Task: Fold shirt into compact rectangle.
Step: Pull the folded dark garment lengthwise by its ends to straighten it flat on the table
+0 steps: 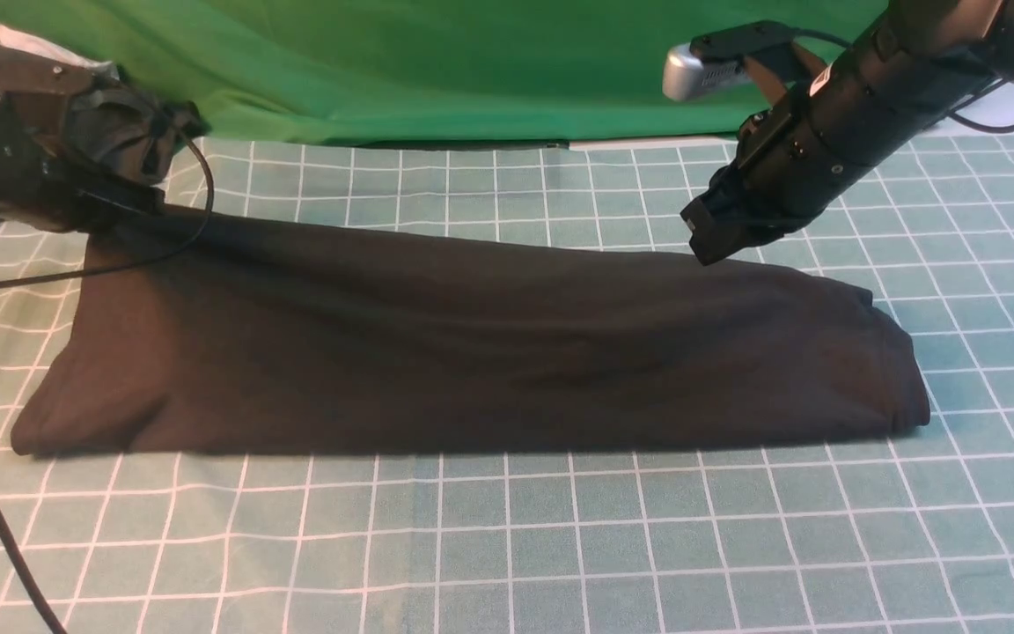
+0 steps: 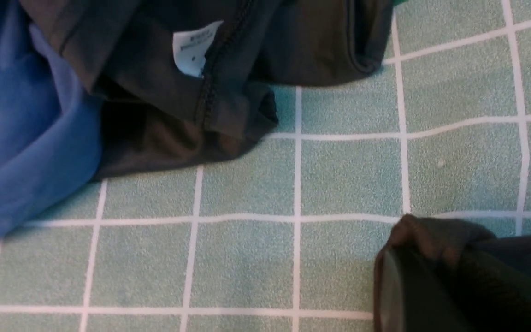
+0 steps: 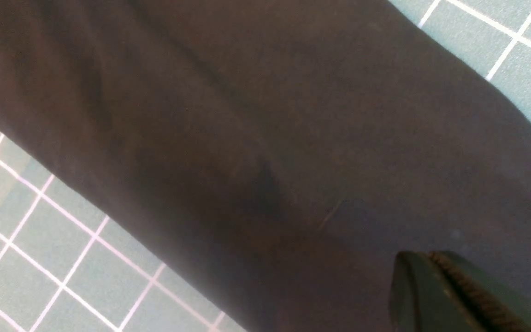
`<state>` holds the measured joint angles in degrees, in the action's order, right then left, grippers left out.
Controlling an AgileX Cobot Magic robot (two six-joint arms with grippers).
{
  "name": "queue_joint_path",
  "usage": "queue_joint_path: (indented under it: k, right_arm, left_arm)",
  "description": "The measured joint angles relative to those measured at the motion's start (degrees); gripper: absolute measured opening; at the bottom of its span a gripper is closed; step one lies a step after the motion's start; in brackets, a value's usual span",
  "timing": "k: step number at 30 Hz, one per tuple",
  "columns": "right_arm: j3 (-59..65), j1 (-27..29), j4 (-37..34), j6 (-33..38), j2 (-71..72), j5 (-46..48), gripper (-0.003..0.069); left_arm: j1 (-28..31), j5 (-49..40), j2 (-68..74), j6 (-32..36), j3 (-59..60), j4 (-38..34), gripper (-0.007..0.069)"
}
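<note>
So the whole scene sits on a pale green checked tablecloth (image 1: 507, 546) with a bright green backdrop (image 1: 428, 62) bunched up along the far edge. The shirt (image 1: 472, 343) is laid across the middle as one long dark band running left to right, print not showing. Its near edge is flat on the cloth, while its far left corner is pulled up toward the left gripper (image 1: 124, 207). In the left wrist view there's dark fabric bunched over a finger (image 2: 387, 295), but honestly I can't tell if those jaws are clamped or parted. The right gripper (image 1: 705, 246) hangs right at the shirt's far edge toward the right end, jaws pressed together. There's a ribbed dark strip in the seam between its fingers (image 3: 422, 295), could be cloth or pad, can't say. Off by the left arm there's a blue garment (image 2: 26, 138) partly tucked under a dark grey garment (image 2: 155, 92) with a small pale tag (image 2: 194, 50).
</note>
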<state>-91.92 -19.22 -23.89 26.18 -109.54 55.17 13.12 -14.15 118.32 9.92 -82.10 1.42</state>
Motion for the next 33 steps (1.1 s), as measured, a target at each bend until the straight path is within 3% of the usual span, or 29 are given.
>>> queue_joint_path:
  k: [5, 8, 12, 15, 19, 24, 30, 33]
  right_arm:
    - [-0.98, 0.0, 6.16, -4.33, 0.0, 1.77, 0.0022]
    - [-2.94, 0.42, 12.57, -9.37, 0.0, 4.32, 0.0022]
    - [-3.53, 2.71, 14.72, -11.21, 0.0, 5.89, 0.0022]
    - [-2.15, 6.62, 15.11, -12.32, 0.0, 8.59, 0.0022]
    - [1.86, 11.35, 15.81, -16.13, 0.0, 10.4, 0.0022]
    - [6.27, 12.4, 16.25, -16.9, 0.0, 8.86, 0.0043]
    - [8.41, 12.35, 15.83, -18.38, 0.0, 3.69, 0.0106]
    - [8.53, 12.35, 15.83, -18.69, 0.0, 2.89, 0.0177]
  left_arm:
    - [0.0, -3.07, -5.51, -6.09, 0.05, -0.19, 0.019]
    - [-0.07, -8.63, -9.98, -8.1, -0.01, -1.74, 0.0198]
    - [-1.49, -19.89, -13.57, -7.16, 0.08, -6.5, 0.012]
    - [-4.94, -26.37, -15.25, -2.62, 3.57, -12.3, 0.0029]
    - [-9.79, -25.46, -15.61, -0.48, 12.16, -15.21, 0.0004]
    - [-13.0, -20.2, -15.61, -1.15, 22.88, -15.4, 0.0001]
    - [-13.19, -13.83, -16.32, -6.59, 28.17, -12.26, 0.0]
    - [-13.25, -12.93, -16.57, -8.24, 28.64, -11.07, 0.0]
